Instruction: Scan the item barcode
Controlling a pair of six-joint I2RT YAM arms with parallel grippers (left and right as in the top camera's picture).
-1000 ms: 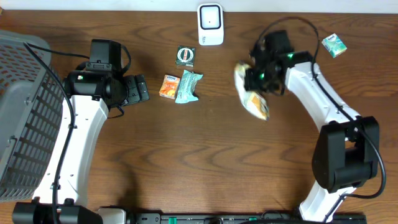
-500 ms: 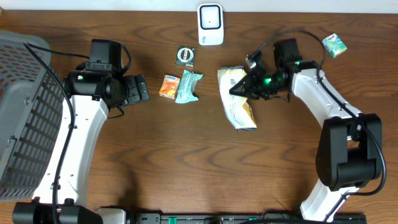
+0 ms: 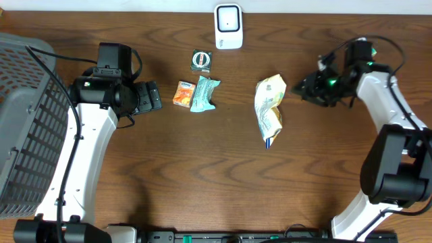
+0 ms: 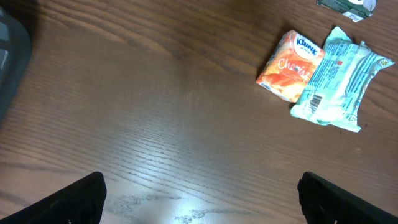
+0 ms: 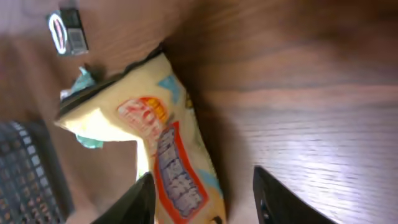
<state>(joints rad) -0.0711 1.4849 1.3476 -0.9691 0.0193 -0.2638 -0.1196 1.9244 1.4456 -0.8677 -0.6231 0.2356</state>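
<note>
the snack bag (image 3: pixel 270 108) lies crumpled on the desk (image 3: pixel 202 169), right of centre in the overhead view. its long side runs up and down the frame, with a blue end toward the bottom. it is below and to the right of the white scanner (image 3: pixel 228 27), which stands at the top centre edge, well apart from it. the right fingers (image 3: pixel 305 91) are near the bag's upper right, clear of it, spread with nothing pinched between them. in the right wrist view the bag lies just beyond their tips, red lettering facing them. the left fingers (image 3: pixel 152 96) are over the left half of the frame, spread wide and empty. just right of them an orange tissue pack (image 3: pixel 183 93) and a teal packet (image 3: pixel 204 93) lie side by side, touching, with a small dark packet (image 3: pixel 200 61) above them. a grey basket (image 3: pixel 20 121) fills the left edge.
</note>
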